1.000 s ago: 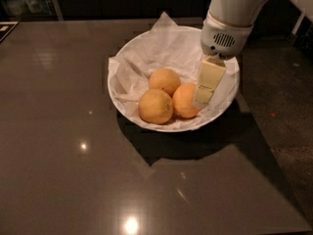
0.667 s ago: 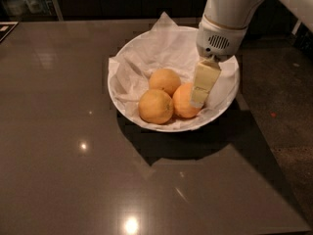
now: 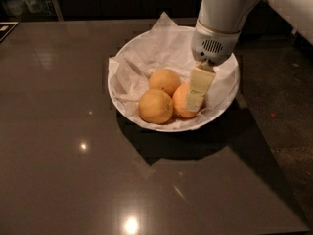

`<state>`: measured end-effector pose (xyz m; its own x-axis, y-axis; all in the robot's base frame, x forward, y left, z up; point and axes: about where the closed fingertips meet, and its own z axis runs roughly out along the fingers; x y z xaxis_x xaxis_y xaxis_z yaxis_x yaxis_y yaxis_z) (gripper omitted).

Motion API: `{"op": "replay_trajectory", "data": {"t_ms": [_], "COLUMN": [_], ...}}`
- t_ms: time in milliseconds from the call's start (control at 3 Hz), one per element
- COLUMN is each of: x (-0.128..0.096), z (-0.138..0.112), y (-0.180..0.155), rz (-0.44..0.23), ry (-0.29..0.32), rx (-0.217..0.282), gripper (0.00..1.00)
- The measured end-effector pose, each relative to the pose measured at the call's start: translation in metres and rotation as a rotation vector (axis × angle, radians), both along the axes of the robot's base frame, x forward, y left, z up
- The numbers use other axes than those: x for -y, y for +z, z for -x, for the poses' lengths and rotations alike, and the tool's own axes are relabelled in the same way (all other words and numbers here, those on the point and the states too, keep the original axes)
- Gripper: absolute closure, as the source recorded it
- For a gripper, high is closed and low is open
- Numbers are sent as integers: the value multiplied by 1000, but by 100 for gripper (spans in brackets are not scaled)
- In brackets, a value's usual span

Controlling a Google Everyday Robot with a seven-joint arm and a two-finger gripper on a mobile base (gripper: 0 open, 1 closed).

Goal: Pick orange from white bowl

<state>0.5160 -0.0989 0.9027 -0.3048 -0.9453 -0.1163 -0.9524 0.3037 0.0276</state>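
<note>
The white bowl (image 3: 226, 98) stands at the back middle of the dark table, lined with crumpled white paper (image 3: 161, 50). Three round fruits lie in its front half. The orange (image 3: 179, 103) is the deepest-coloured one, at the right of the group. Two paler, yellower fruits lie beside it, one at the front left (image 3: 155, 106) and one behind (image 3: 164, 80). My gripper (image 3: 194, 101) hangs down from the white arm (image 3: 218, 18) into the bowl. Its pale yellow tip sits right against the orange's right side and covers part of it.
The dark glossy table (image 3: 73, 155) reflects ceiling lights. Its right edge runs close by the bowl, with dark speckled floor (image 3: 288, 131) beyond. Dark furniture stands behind the table at the top.
My gripper has moved a little left and down inside the bowl, closer onto the orange. The fruits and the bowl have not moved.
</note>
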Motion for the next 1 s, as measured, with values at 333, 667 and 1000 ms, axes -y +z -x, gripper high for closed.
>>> {"op": "replay_trajectory", "data": {"t_ms": [333, 667, 1000], "x": [-2, -1, 4], "z": [0, -2, -6], "y": [-8, -19, -30], "rz": [5, 10, 23], "ry": [-6, -19, -31], "rx": [-19, -42, -60], "gripper": [24, 23, 25]}}
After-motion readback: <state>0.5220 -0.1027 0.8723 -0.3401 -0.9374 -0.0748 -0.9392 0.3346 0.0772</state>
